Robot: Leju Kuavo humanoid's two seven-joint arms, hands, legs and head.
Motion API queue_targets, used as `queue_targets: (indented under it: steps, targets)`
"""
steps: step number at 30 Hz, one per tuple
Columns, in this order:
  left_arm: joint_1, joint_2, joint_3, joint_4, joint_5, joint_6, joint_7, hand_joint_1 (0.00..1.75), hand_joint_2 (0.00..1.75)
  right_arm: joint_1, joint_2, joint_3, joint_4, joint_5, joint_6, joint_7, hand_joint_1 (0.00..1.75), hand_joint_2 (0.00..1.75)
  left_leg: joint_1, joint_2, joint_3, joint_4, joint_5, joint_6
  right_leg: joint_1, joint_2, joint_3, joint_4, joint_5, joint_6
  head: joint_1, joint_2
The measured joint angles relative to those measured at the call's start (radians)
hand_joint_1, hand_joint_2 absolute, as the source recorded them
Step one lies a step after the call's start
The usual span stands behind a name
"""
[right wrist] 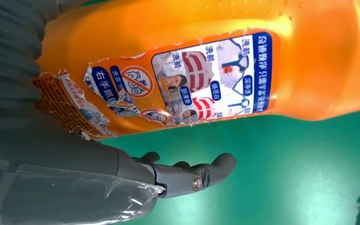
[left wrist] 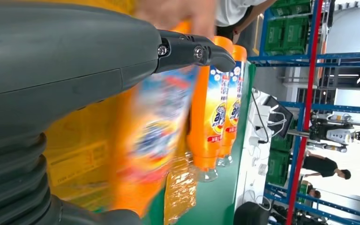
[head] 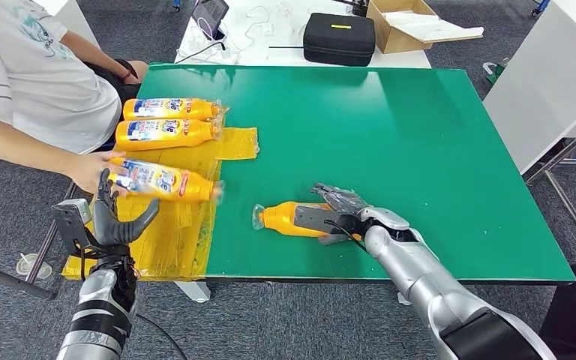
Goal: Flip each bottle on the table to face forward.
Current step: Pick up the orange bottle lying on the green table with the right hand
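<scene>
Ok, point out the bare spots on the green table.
Bare green table runs from the right hand and its bottle to the far and right edges. Crowded: the yellow sheet with three bottles, the person's hand, and the left hand.

Grey carpet floor (head: 285,322) surrounds a white table (head: 270,45) at upper centre; blue shelving (left wrist: 304,56) stands at right.
</scene>
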Motion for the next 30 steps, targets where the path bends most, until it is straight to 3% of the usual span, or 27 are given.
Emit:
queue_targets:
  steps: [4, 5, 8, 9, 14, 21, 23, 26, 30]
  targets:
    - [-0.004, 0.000, 0.000, 0.011, 0.000, -0.001, 0.000, 0.00, 1.75, -0.015, 0.002, 0.013, 0.023, -0.004, 0.012, -0.007, 0.01, 1.75, 0.000, 0.000, 0.000, 0.000, 0.000, 0.000, 0.000, 0.000, 0.000, 0.000, 0.000, 0.000, 0.000, 0.000]
    - [-0.006, 0.000, 0.000, 0.015, 0.000, -0.003, 0.000, 0.00, 1.75, -0.021, 0.003, 0.017, 0.029, -0.008, 0.023, -0.014, 0.26, 1.75, 0.000, 0.000, 0.000, 0.000, 0.000, 0.000, 0.000, 0.000, 0.000, 0.000, 0.000, 0.000, 0.000, 0.000]
    - [-0.018, -0.001, 0.000, 0.033, 0.000, -0.010, 0.000, 0.00, 1.75, -0.046, 0.001, 0.039, 0.055, -0.027, 0.075, -0.041, 1.56, 1.75, 0.000, 0.000, 0.001, 0.000, 0.000, 0.000, 0.000, 0.000, 0.001, 0.000, 0.000, 0.000, 0.000, 0.000]
    - [-0.023, -0.001, -0.001, 0.040, 0.000, -0.010, 0.000, 0.00, 1.75, -0.054, 0.000, 0.048, 0.063, -0.033, 0.090, -0.049, 1.75, 1.75, 0.000, 0.000, 0.002, 0.000, 0.000, 0.000, 0.000, 0.000, 0.001, 0.000, 0.000, 0.000, 0.000, 0.000]
    - [-0.039, -0.002, -0.003, 0.069, 0.003, -0.003, 0.000, 0.00, 1.75, -0.081, -0.014, 0.096, 0.082, -0.063, 0.136, -0.073, 1.75, 1.75, 0.000, 0.000, 0.004, 0.000, 0.000, 0.000, 0.000, 0.000, 0.003, 0.000, 0.000, 0.000, 0.000, 0.000]
    - [-0.042, -0.002, -0.009, 0.091, 0.004, 0.003, 0.000, 0.00, 1.75, -0.076, -0.049, 0.140, 0.073, -0.140, 0.118, -0.084, 1.75, 1.75, 0.000, 0.000, 0.004, 0.000, 0.000, 0.000, 0.000, 0.000, 0.004, 0.000, 0.000, 0.000, 0.000, 0.000]
    - [-0.041, -0.003, -0.009, 0.093, 0.006, 0.003, 0.000, 0.00, 1.75, -0.054, -0.059, 0.140, 0.047, -0.183, 0.052, -0.089, 1.75, 1.75, 0.000, -0.001, 0.004, 0.000, 0.000, 0.000, 0.000, 0.000, 0.004, 0.000, 0.000, 0.000, 0.000, 0.000]
    - [-0.026, -0.007, -0.010, 0.082, 0.018, -0.004, 0.009, 0.00, 1.75, 0.029, -0.057, 0.097, -0.043, -0.227, -0.132, -0.090, 1.75, 1.75, 0.000, -0.001, 0.003, 0.000, 0.000, 0.000, 0.000, 0.000, 0.004, 0.000, 0.000, 0.000, 0.000, 0.000]
    - [0.015, -0.024, -0.018, 0.026, 0.057, -0.054, 0.056, 0.00, 1.75, 0.172, -0.004, -0.019, -0.219, -0.161, -0.389, -0.097, 1.75, 1.75, 0.000, 0.001, 0.001, 0.000, -0.001, 0.000, 0.000, 0.001, 0.000, 0.000, 0.000, 0.000, 0.000, 0.000]
